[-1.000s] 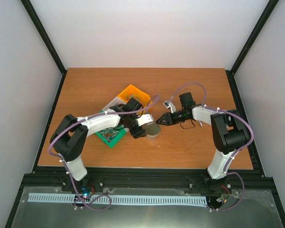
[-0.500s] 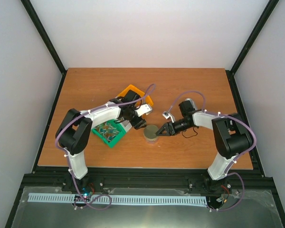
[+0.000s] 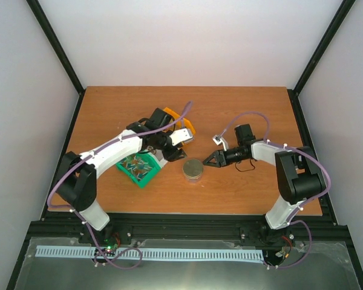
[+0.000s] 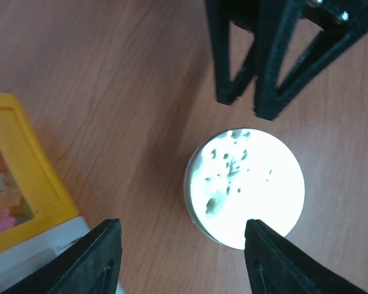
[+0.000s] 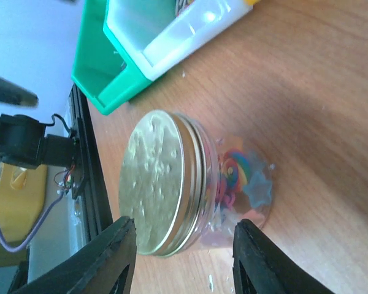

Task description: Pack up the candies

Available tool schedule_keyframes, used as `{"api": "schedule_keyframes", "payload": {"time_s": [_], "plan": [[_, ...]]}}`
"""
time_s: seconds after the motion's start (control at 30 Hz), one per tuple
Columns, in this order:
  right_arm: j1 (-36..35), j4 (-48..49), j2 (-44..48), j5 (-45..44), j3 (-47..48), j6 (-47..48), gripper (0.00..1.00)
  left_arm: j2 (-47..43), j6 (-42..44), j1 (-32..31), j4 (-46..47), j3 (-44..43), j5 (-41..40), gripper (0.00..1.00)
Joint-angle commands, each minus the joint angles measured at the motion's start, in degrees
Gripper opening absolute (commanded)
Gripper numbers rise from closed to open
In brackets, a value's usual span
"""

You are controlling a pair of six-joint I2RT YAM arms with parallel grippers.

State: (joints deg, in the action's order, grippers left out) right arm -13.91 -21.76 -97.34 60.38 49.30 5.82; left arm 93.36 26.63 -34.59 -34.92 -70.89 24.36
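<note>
The left gripper [image 4: 181, 228] and right gripper [image 5: 184, 223] are drawing back, spread and empty, from the lidded jar [image 3: 192, 169] just ahead of them. Candies [image 5: 229, 174] are sitting inside; packing seems nearly done, some remaining in the yellow bin [image 4: 30, 177].

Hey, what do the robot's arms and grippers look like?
The left arm and right arm have white links and black joints, with a purple cable looping along each. The left gripper and right gripper are black, with tapered triangular fingers.
</note>
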Motion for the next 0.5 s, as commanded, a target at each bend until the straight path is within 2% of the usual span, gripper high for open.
{"api": "schedule_keyframes", "payload": {"time_s": [0.0, 0.17, 0.27, 0.47], "plan": [[-0.7, 10.2, 1.9, -0.6, -0.1, -5.7, 0.45, 3.1, 4.3, -0.9, -5.3, -2.0, 2.1, 0.55], [-3.6, 9.5, -1.9, -1.8, 1.1, -5.8, 0.40, 2.4, 5.6, -0.9, -5.8, 0.8, 1.9, 0.54], [-4.4, 7.4, -3.2, -0.4, 0.5, -5.2, 0.33, 0.5, 7.4, -0.9, -7.9, 2.9, 0.3, 0.53], [-4.4, 0.5, 0.6, 0.3, -1.3, -2.1, 0.21, -1.9, 10.4, -0.8, -10.7, 9.3, -1.2, 0.52]]}}
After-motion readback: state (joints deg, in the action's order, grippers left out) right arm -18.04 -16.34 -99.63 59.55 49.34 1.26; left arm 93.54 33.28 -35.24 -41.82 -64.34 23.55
